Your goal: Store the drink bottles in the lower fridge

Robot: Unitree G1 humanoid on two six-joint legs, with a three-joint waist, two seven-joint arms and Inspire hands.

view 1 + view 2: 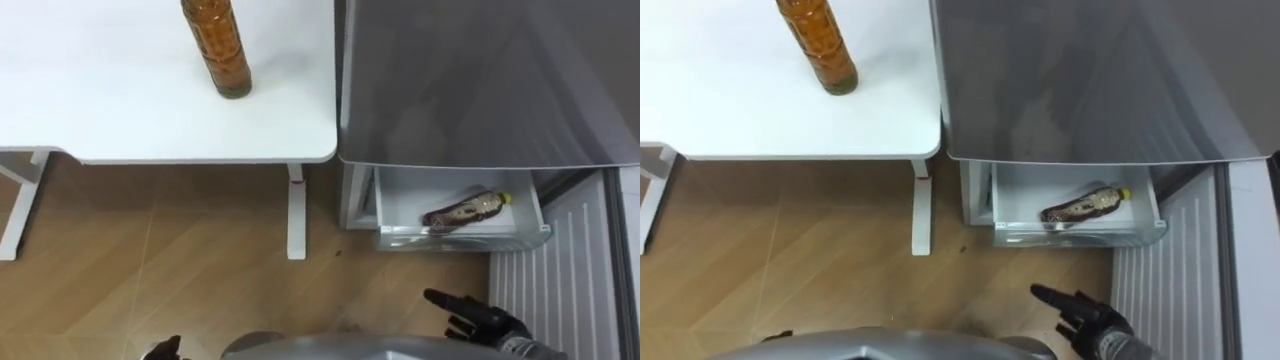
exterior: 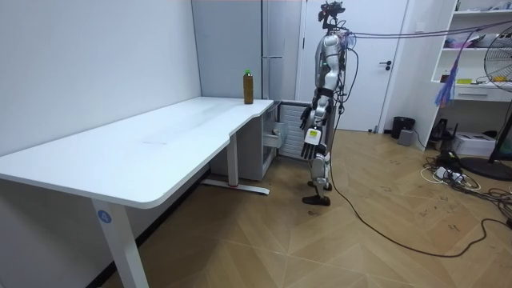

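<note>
bottle (image 1: pixel 467 209) lies flat, perhaps dark-labelled

You've got an amber bottle (image 1: pixel 218 50) near the white table's (image 1: pixel 120 110) right edge, a dark-brown bottle (image 1: pixel 465 209), yellow-capped, in the white drawer (image 1: pixel 460 240). Grey fridge (image 1: pixel 490 80), tan herringbone floor (image 1: pixel 170 250), black right hand (image 1: pixel 478 318).

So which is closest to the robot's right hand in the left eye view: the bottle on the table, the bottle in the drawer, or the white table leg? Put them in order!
Starting from the right hand:
1. The bottle in the drawer, lying just ahead of the hand.
2. The white table leg, off to the left.
3. The bottle on the table, farthest, standing up at the far left.
</note>
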